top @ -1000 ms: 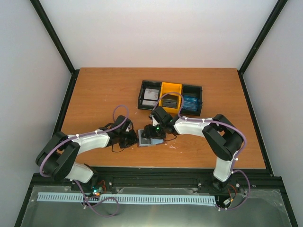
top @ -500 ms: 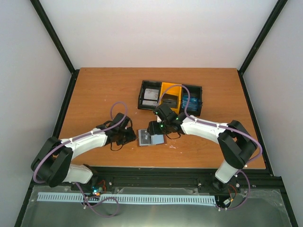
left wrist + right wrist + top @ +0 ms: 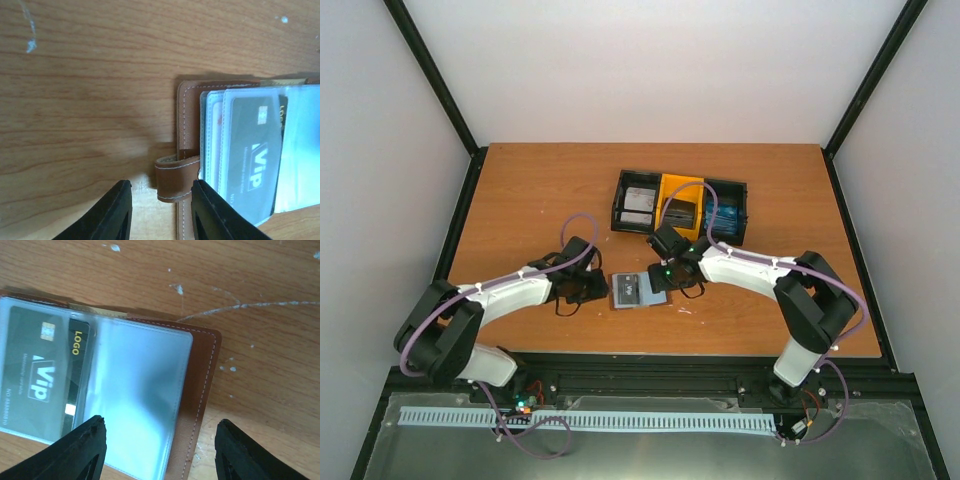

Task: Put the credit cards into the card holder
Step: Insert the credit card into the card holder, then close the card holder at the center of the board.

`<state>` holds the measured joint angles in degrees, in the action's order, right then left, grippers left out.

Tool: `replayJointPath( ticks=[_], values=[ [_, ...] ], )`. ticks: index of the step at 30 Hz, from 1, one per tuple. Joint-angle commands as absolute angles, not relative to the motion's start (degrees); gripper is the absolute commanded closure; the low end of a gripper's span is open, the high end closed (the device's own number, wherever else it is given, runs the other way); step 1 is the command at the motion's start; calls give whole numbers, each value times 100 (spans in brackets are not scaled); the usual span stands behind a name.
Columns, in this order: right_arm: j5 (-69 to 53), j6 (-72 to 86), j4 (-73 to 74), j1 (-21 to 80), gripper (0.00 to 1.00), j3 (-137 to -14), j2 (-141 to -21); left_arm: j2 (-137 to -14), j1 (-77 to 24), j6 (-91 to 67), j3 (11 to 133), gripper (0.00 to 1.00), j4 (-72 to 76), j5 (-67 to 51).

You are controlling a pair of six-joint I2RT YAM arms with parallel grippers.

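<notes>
The card holder [image 3: 638, 292] lies open and flat on the desk [image 3: 520, 200], near its front edge and between the two hands. Its clear inner sleeves face up, and a dark card [image 3: 37, 375] marked "ViP" sits inside one of them. The brown closing strap [image 3: 172, 177] sticks out from the holder's left edge.

The left hand [image 3: 161, 182] is just beside that edge with its fingers parted a little. The strap's end lies in the gap between them, though whether either finger touches it is hard to tell. The right hand [image 3: 161, 420] hangs over the holder's right flap with its fingers spread wide, gripping nothing.

Behind the holder stands a black-and-yellow tray [image 3: 620, 200]. It holds a whitish card [image 3: 639, 203], a dark stack [image 3: 680, 212] and blue cards [image 3: 724, 214], one sort in each compartment.
</notes>
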<state>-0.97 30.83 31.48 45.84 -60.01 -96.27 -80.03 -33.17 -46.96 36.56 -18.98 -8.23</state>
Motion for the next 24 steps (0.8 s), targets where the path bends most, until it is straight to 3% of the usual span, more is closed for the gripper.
replayJointPath(
  ticks=[1, 10, 13, 19, 24],
  values=[
    [64, 2988, 3258, 4518, 41, -6134, -9765, -8188, -3278, -4093, 3768, 67, -1815, -988],
    [0, 2788, 3392, 4300, 41, -6213, -9962, -8346, -3284, -3271, 3892, 60, -1905, -1035],
    [-34, 2741, 3478, 4223, 41, -6290, -10039, -8582, -3287, -3233, 4051, 68, -2202, -714],
    [-256, 2656, 3474, 4126, 41, -6383, -10145, -8588, -3287, -3057, 3948, 74, -2162, -773],
    [-531, 2550, 3434, 4096, 41, -6467, -10269, -8599, -3287, -2941, 3806, 71, -1990, -992]
  ],
)
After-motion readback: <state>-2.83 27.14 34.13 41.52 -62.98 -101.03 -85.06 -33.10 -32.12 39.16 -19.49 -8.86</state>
